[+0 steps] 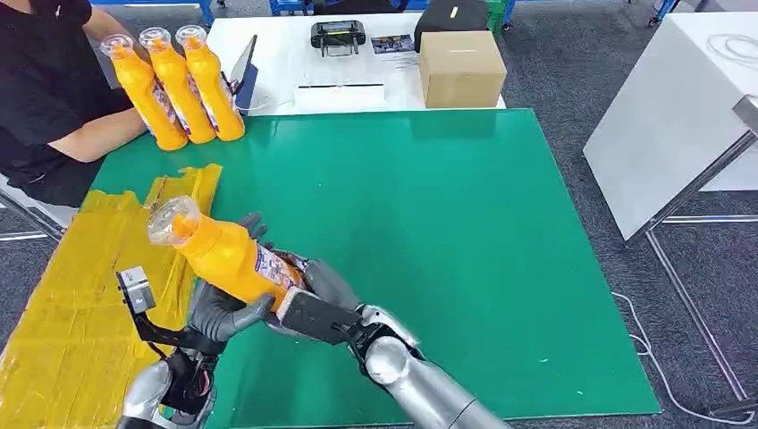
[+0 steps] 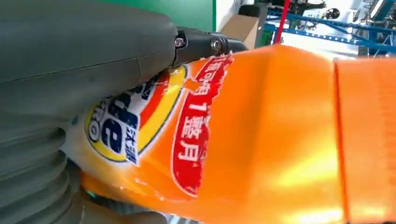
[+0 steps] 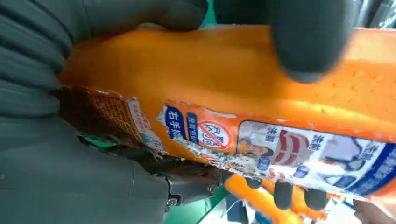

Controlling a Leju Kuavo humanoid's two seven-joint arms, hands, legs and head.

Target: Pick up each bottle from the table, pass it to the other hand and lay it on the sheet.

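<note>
Over by the near left corner of the green table [image 1: 501, 268], the yellow sheet [image 1: 63, 331] is lying crinkled along the left edge, running from about the middle of that side down to the near end. At the far left corner a person [image 1: 45, 89] in a black top is sitting with an arm resting beside three orange bottles [image 1: 179, 89] that are leaning together in a row, caps pointing up and away. Moving right, both robot hands are meeting just above the near left part of the table, right where the sheet's edge is: the left hand [image 1: 219, 313] is cupping the held bottle [image 1: 228, 255] from underneath with its fingers open around the lower body, and the right hand [image 1: 313, 290] is gripping the bottom end of the same bottle. So only the right hand is holding it, and it's tilting with its clear cap up and toward the left. The left wrist view is showing the bottle's label pressed right up against the grey thumb [image 2: 84, 51], and the right wrist view is showing dark fingertips [image 3: 303, 42] curling over the orange body. Further right, past the far edge, a cardboard box [image 1: 460, 67] is sitting on a white desk [image 1: 286, 54].
</note>
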